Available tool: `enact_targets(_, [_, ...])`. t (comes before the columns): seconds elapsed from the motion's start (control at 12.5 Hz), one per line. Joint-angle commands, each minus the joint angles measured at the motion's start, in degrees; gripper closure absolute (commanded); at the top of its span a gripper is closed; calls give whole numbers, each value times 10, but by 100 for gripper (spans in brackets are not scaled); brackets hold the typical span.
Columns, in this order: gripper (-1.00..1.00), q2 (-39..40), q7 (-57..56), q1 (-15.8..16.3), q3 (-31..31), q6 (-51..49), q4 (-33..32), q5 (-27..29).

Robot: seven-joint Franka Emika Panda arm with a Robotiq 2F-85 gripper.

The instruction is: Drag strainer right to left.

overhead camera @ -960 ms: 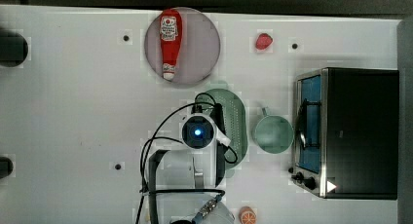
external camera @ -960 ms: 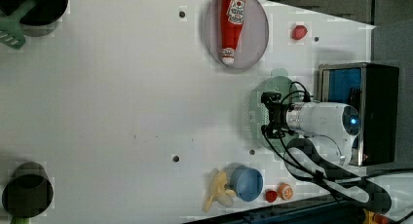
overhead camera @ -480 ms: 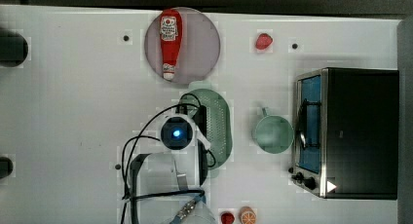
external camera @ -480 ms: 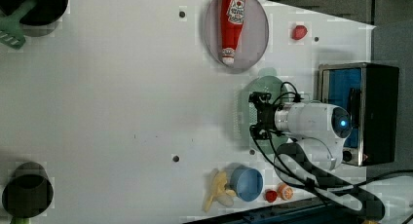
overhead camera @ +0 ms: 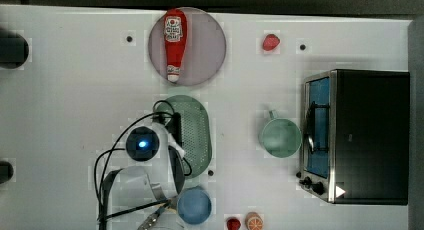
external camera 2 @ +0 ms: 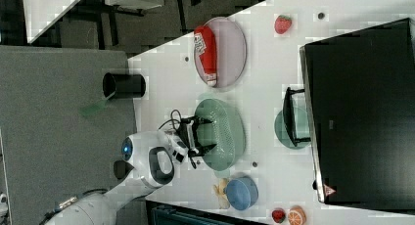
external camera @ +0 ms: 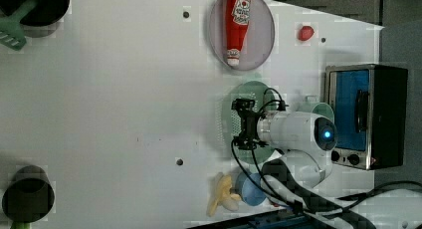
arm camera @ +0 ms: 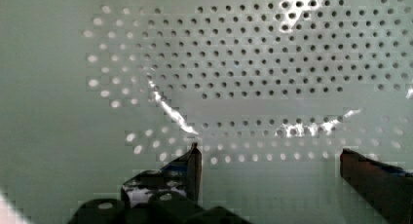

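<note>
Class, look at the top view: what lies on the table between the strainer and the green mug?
Nothing. In the top view, the stretch of white table between the strainer and the green mug is bare.

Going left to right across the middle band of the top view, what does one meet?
Robot arm → strainer → green mug → toaster oven.
</note>
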Motion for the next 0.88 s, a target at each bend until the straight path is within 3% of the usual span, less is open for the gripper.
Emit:
enact_targets(0.08, [-100,0,41,24,12,-25,16,-10])
enact_targets(0.88, [-100,67,141,106,14,-92,144,-1])
